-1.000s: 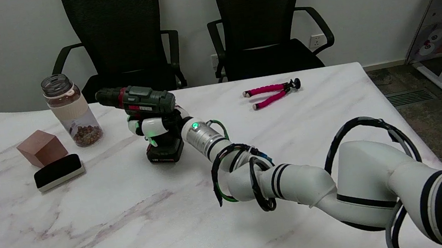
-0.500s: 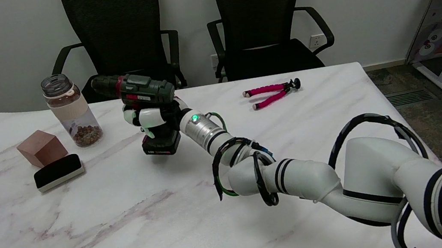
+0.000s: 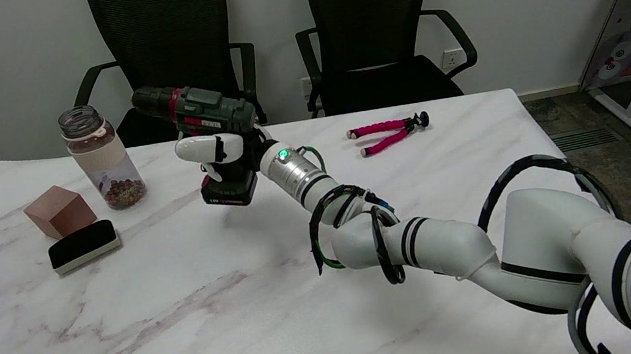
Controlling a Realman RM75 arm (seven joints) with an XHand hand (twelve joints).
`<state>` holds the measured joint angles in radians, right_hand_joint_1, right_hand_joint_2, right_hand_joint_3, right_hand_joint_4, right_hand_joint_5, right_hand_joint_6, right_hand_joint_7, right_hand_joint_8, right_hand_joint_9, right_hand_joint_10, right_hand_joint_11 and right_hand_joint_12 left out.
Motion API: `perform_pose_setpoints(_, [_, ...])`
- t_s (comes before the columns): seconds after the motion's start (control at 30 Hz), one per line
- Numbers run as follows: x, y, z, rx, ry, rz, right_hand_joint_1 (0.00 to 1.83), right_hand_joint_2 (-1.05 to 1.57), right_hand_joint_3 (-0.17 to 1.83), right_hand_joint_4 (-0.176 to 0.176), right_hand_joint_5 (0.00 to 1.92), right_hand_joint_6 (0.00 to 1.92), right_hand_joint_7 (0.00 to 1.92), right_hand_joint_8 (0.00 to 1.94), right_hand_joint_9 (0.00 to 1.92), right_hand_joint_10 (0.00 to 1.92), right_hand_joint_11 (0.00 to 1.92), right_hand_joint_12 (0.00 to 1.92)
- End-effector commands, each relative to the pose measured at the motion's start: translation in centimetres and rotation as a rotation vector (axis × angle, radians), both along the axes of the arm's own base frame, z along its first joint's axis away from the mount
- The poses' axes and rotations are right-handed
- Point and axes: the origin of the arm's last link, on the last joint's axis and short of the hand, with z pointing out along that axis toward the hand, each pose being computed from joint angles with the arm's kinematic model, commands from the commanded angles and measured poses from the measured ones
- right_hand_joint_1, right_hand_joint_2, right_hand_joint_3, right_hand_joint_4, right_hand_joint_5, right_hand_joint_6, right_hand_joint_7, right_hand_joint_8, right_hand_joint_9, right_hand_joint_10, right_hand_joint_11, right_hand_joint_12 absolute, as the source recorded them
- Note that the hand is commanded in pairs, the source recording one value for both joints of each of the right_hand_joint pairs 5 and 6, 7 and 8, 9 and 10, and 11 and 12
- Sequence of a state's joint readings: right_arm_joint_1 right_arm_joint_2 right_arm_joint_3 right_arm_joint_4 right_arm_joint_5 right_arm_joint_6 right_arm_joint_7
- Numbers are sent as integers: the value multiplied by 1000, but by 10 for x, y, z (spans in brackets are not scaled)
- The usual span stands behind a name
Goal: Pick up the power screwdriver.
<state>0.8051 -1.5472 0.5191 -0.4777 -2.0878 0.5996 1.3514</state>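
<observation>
The right hand is wrapped around the grip of the power screwdriver, holding it clear of the marble table, with a soft shadow on the tabletop just under the tool's battery foot. The screwdriver (dark green body, red ring behind the chuck) sits above the hand's fingers, its nose pointing off to the picture's left and tilted a little upward, while the black battery pack with a red label hangs just below the hand. A green light glows on the silver wrist right behind the hand, and the white arm runs back from there toward the lower right, looped with black cables.

To the left of the hand, well apart from it, stands a clear jar with a cream sleeve and brown pieces in the bottom, its mouth open. Farther left and nearer the camera lies a reddish-brown cube, and just in front of that, nearly touching it, a black-topped whiteboard eraser. To the right of the hand, well apart, a small tripod with pink flexible legs lies flat on the table. Beyond the hand, past the table's far edge, two black mesh office chairs stand side by side against the pale wall.
</observation>
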Motion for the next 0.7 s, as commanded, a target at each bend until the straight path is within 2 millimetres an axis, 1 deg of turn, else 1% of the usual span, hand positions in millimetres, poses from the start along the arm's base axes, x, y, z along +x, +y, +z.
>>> perform_pose_setpoints(0.03, [30, -11, 24, -29, -1, 100, 834, -138, 399, 176, 1818, 1818, 1818, 1818, 1804, 1804, 1906, 1906])
perform_pose_setpoints(0.17, [49, -16, 41, -41, 3, 160, 853, -44, 470, 176, 1820, 1820, 1820, 1820, 1815, 1815, 1920, 1920])
perform_pose_setpoints(0.2, [56, -16, 46, -40, 3, 178, 857, -29, 481, 176, 1820, 1820, 1820, 1820, 1820, 1820, 1920, 1920])
perform_pose_setpoints(0.23, [59, -16, 46, -36, 0, 187, 863, -9, 490, 176, 1822, 1822, 1822, 1822, 1823, 1823, 1920, 1920])
perform_pose_setpoints(0.3, [71, -16, 56, -31, 2, 219, 873, 21, 523, 176, 1824, 1824, 1824, 1824, 1824, 1824, 1920, 1920])
perform_pose_setpoints(0.43, [87, -14, 70, -23, 6, 260, 877, 76, 518, 176, 1824, 1824, 1824, 1824, 1832, 1832, 1920, 1920])
perform_pose_setpoints(0.63, [97, -10, 87, -29, 11, 290, 880, 159, 601, 176, 1835, 1835, 1835, 1835, 1837, 1837, 1920, 1920])
perform_pose_setpoints(0.7, [97, -8, 93, -36, 9, 295, 880, 247, 624, 176, 1915, 1915, 1915, 1915, 1839, 1839, 1920, 1920])
